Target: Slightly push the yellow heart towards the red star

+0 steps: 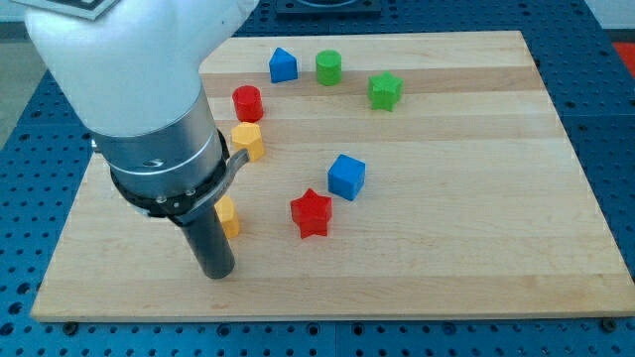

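A yellow heart [229, 215] lies at the lower left of the board, partly hidden behind my rod. A red star [311, 212] lies to its right, a short gap away. My tip [218, 273] rests on the board just below and to the left of the yellow heart, close to it.
A blue cube [346, 177] sits up and right of the red star. A yellow hexagon [248, 141] and a red cylinder [247, 102] lie above the heart. A blue block [283, 65], green cylinder [328, 67] and green star [385, 90] lie near the top. The wooden board [476, 228] ends near the view's bottom.
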